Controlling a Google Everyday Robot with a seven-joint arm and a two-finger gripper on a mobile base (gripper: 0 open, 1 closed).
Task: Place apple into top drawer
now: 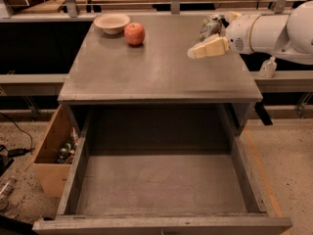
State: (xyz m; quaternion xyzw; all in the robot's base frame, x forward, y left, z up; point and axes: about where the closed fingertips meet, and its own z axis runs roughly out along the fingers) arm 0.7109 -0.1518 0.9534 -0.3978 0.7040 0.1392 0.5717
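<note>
The apple (134,33) lies ungrasped on the bench (156,77), the top drawer (161,185) open in front of it, the tool (196,52) well to its right, holding nothing, fully open.

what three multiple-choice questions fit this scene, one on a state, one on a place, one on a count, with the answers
1. The drawer is: A shut; B pulled open; C missing.
2. The apple is: A in the drawer; B on the floor; C on the table next to the bowl.
3. Things standing on the table: A three; B one; C five.

Answers:
1 B, its bottom shows below the tabletop.
2 C, it sits just right of the bowl at the back left; the gripper hovers above the table's right side by the can, away from the apple.
3 A, they are the apple, the bowl and the can.
</note>
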